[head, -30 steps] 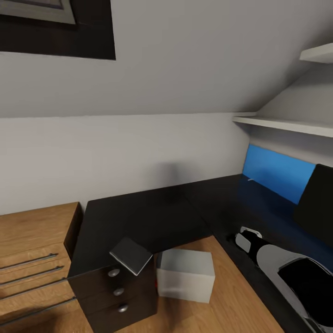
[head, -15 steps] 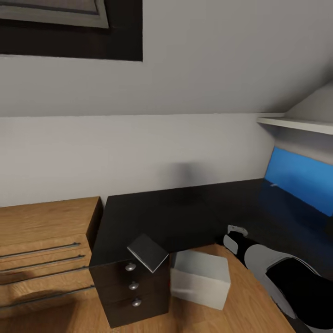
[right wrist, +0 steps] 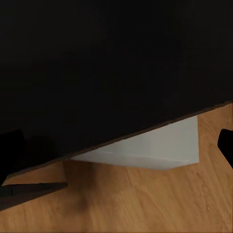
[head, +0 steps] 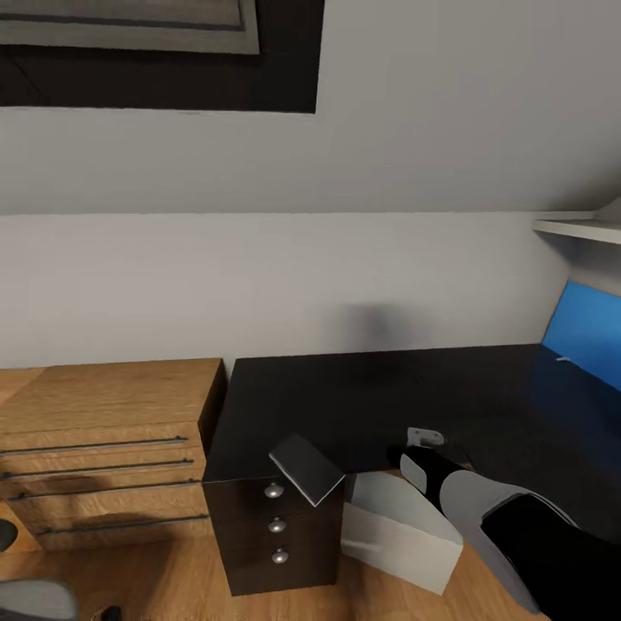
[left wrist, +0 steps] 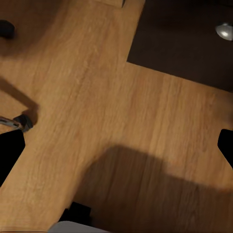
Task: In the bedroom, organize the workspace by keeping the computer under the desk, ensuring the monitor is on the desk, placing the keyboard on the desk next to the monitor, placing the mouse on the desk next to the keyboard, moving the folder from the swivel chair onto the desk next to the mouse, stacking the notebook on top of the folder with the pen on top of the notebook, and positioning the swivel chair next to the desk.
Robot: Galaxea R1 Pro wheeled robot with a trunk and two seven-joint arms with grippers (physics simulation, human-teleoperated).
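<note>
Swinging my view left along the desk (head: 345, 397), I find the notebook (head: 307, 468) at its corner, above the computer (head: 398, 530); can't tell either gripper's state.

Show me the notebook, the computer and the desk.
notebook (head: 307, 467), head view, middle of its grey cover.
computer (head: 392, 539), head view, its light-grey front face.
desk (head: 345, 397), head view, bare black top.

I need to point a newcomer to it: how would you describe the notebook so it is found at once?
Find the glossy black desk along the white wall, then its black three-drawer unit with round silver knobs. The notebook lies tilted on the desk corner above those drawers, overhanging the edge: a thin dark grey cover with pale edges, far slimmer than the light grey computer on the floor beside it.
</note>
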